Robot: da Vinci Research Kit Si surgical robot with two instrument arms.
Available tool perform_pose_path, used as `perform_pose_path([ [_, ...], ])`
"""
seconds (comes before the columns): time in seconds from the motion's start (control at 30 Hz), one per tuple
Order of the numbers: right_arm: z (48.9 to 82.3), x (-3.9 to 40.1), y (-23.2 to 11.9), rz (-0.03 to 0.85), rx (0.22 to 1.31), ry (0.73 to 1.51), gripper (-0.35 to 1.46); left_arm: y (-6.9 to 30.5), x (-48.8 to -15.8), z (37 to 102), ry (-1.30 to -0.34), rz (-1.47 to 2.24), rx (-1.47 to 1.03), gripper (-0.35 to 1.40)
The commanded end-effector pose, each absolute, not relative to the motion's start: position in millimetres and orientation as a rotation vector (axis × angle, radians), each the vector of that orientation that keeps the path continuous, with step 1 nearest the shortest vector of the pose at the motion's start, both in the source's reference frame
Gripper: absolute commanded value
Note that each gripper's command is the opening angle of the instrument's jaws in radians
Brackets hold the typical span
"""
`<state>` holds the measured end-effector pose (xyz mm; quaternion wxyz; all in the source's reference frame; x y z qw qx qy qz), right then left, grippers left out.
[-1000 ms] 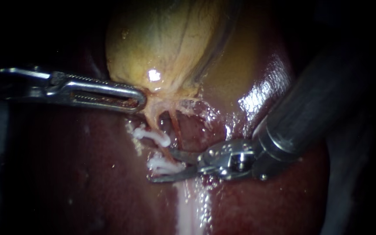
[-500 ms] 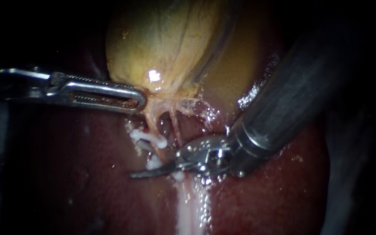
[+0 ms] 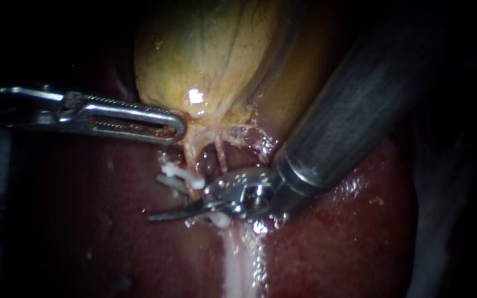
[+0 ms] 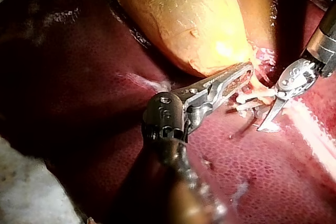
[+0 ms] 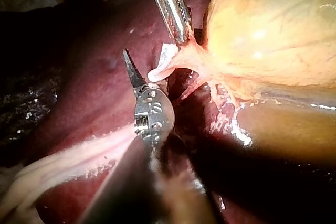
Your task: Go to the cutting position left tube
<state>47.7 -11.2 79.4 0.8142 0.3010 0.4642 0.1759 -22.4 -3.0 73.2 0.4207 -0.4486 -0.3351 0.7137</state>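
Observation:
The yellow gallbladder lies on the dark red liver. My left instrument comes in level from the left, jaws shut on the gallbladder's neck. Two thin tubes run down from the neck. The left tube carries white clips, an upper one and a lower one. My right instrument, with pointed blades, reaches across this tube between the clips. Its lower blade pokes out past the tube; a grey second blade shows beside the upper clip, so the blades stand open. The right wrist view shows one blade beside the clip.
The right tube runs close beside the left one, just above the right instrument's wrist. A pale band runs down the liver below the clips. The thick dark shaft covers the liver right of the gallbladder.
My right instrument has slid left, and its blades, first spread near the lower clip, now reach across the left tube. Its shaft comes further in. The left instrument has stayed put.

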Motion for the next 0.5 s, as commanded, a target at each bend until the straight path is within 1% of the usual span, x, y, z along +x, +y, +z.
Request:
perform_pose_path([
  [0.03, 79.4, 47.7, -11.2, 0.372, 0.643, 0.991, 1.43, -3.0, -22.3, 73.2, -0.840, 1.788, -1.124, -0.35],
  [0.5, 79.6, 47.6, -11.1, 0.369, 0.645, 0.992, 1.43, -3.0, -22.3, 73.3, -0.840, 1.788, -1.124, -0.35],
])
